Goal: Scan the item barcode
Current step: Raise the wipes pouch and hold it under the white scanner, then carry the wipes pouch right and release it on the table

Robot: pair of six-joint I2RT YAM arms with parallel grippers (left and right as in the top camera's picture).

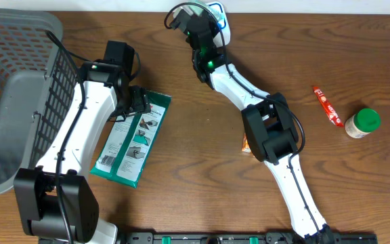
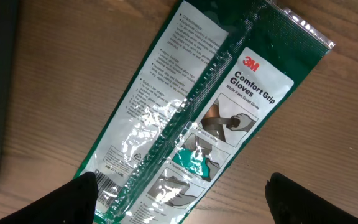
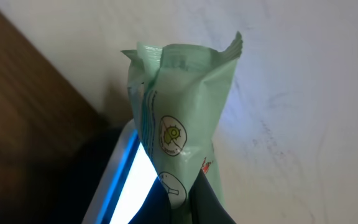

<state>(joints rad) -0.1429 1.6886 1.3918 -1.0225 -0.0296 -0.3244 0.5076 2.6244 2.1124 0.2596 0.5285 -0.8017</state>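
R: right gripper pinching pale green packet at the counter's far edge, by blue-lit scanner | L: left gripper spread over 3M gloves pack; wire basket at left edge | room: bare wood along near edge

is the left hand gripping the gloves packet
No, the left hand is wide open over the 3M Comfort Grip Gloves packet, which lies flat on the wooden table.
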